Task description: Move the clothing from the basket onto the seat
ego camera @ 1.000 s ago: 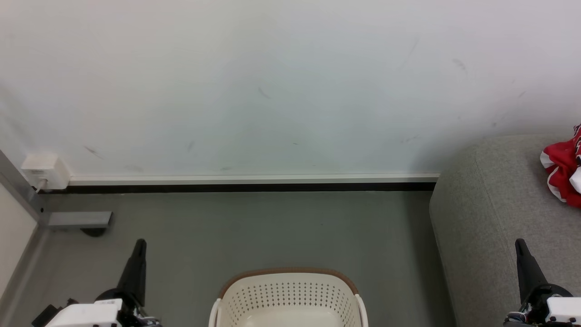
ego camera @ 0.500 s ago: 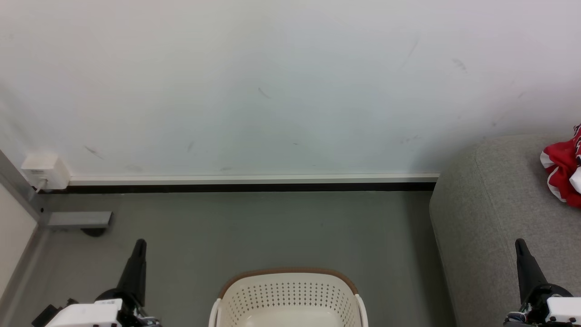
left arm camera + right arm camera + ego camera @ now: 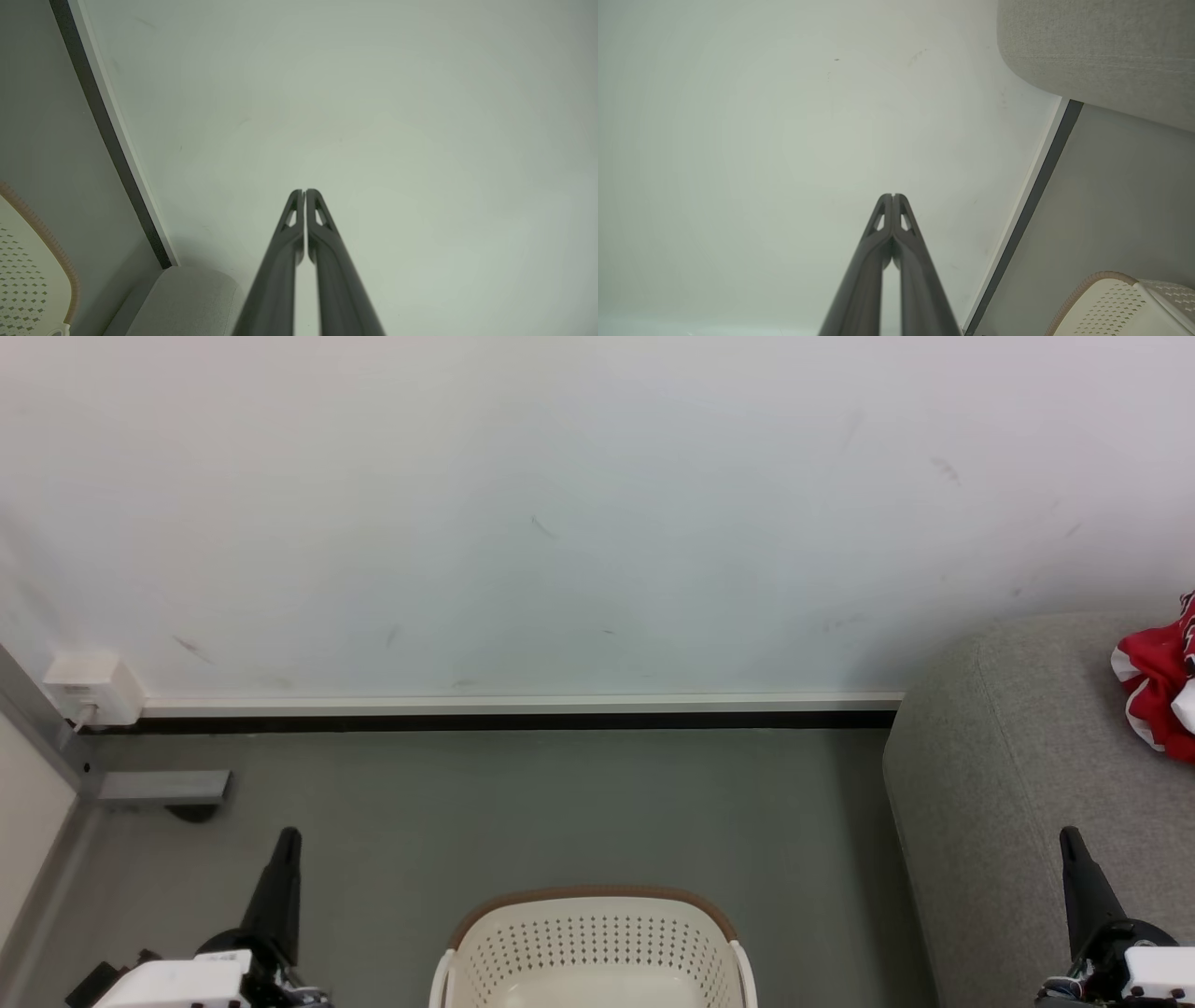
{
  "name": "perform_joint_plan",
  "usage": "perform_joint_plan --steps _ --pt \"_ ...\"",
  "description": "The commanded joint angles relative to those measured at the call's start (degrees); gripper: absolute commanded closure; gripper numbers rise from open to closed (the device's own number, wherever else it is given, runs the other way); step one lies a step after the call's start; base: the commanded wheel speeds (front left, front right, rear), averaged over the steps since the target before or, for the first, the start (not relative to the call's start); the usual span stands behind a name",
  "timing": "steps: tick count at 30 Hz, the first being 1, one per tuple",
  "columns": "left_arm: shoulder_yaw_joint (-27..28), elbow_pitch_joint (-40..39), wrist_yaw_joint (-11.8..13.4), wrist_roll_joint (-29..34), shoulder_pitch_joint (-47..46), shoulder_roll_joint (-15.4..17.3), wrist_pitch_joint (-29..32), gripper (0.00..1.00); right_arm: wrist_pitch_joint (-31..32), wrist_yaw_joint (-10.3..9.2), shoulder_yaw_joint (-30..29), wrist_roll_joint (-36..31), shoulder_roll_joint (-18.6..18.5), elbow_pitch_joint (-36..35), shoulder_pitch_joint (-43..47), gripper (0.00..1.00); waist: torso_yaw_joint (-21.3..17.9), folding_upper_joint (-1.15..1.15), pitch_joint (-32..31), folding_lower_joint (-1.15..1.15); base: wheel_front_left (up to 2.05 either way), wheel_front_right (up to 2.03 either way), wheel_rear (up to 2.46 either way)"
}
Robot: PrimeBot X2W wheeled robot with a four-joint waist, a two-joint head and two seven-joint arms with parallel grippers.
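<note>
Nothing has stirred in the last second. The wall, the floor, both arms and the cloth sit exactly where they were. I take that to mean the work is done and the arms are parked rather than reaching.

The white wall (image 3: 597,504) fills the upper half of the head view, matte and faintly scuffed. Below it the floor (image 3: 560,803) is smooth grey, edged by a white-and-black skirting (image 3: 523,709). At the right the seat (image 3: 1008,756) bulges in, a coarse grey weave with a rounded corner. The basket (image 3: 597,893) stands on the floor at bottom centre. It is hard cream plastic punched with rows of holes under a brown rim, and what shows of its inside is bare.

The clothing (image 3: 1153,695) lies on the seat at the right edge, a soft crumpled red heap with white trim, partly cut off by the frame. The left gripper (image 3: 288,840) at lower left and the right gripper (image 3: 1070,840) at lower right point level at the wall. Each has its slim dark fingers pressed together on nothing. A small white box (image 3: 91,689) hugs the wall at the left.
</note>
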Motion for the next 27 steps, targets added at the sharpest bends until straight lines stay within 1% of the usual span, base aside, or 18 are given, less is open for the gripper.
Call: perform_joint_plan --steps 1,27 --pt "0.1 -0.1 -0.3 -0.7 -0.3 0.1 0.3 1.00 0.2 -0.12 -0.2 0.1 -0.3 -0.3 -0.3 1.00 0.0 0.00 0.0 0.00 0.00 0.00 0.00" --pt "0.1 -0.1 -0.3 -0.7 -0.3 0.1 0.3 1.00 0.2 -0.12 -0.2 0.1 -0.4 -0.3 -0.3 1.00 0.0 0.00 0.0 0.00 0.00 0.00 0.00"
